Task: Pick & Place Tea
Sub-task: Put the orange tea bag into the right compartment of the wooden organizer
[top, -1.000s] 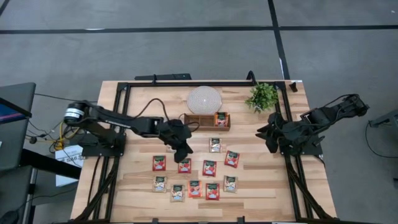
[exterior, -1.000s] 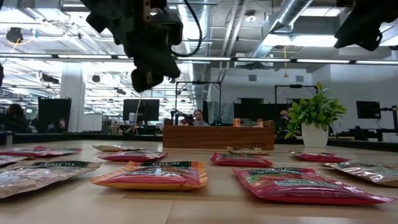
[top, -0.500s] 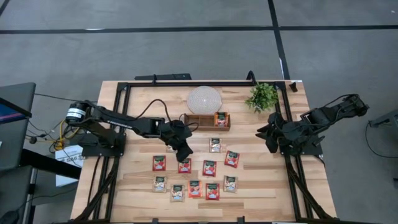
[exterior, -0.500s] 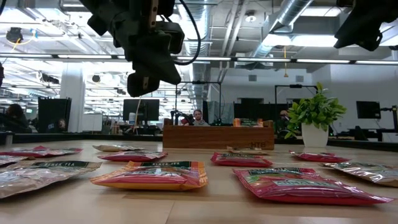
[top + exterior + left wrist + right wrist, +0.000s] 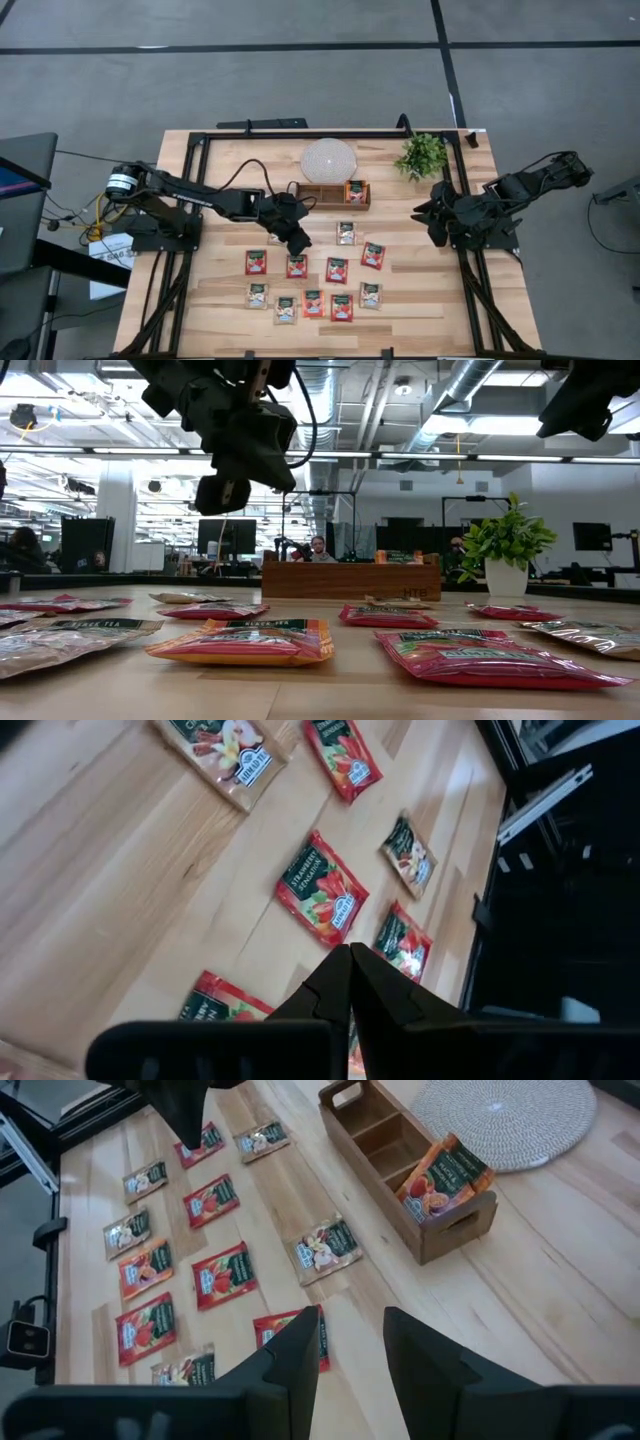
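Currently the left claw (image 5: 297,243) hangs pinched together, holding nothing, above the tea sachets (image 5: 313,280) spread mid-counter toward the near edge, so descending unopened could shove a sachet aside, while the right claw (image 5: 432,222) waits parted by the right edge.

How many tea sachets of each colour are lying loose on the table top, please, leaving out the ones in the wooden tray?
Red sachets: 5
Orange sachets: 1
Pale sachets: 5
Total: 11
One of the pale sachets shows only partly in the high view.
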Controlling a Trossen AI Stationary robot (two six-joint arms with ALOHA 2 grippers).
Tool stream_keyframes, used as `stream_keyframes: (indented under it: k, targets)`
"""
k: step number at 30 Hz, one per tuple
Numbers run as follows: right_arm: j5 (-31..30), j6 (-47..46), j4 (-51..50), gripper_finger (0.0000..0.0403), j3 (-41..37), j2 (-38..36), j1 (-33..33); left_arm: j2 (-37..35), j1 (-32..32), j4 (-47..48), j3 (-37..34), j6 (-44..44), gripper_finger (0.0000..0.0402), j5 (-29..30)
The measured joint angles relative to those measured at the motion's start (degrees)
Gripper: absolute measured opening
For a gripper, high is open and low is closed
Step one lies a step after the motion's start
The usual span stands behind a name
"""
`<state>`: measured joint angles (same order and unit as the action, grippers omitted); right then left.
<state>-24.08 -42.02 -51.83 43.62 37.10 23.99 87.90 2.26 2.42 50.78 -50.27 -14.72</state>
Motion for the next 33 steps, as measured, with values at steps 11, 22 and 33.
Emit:
stream_keyframes:
  k: [11,22,33]
  targets:
    - [0.0,0.66,-0.39,0.0107,0.0,0.0,0.0,0.0,0.0,0.02,0.0,-11.04,0.0,0.53]
    - [0.02,2.1,-0.46,0.0107,0.0,0.0,0.0,0.0,0.09,0.02,0.0,-11.38,0.0076,2.0]
    - [0.11,2.1,-0.54,0.0107,0.0,0.0,0.0,-0.02,0.2,-0.22,0.0,-12.3,0.0244,1.68]
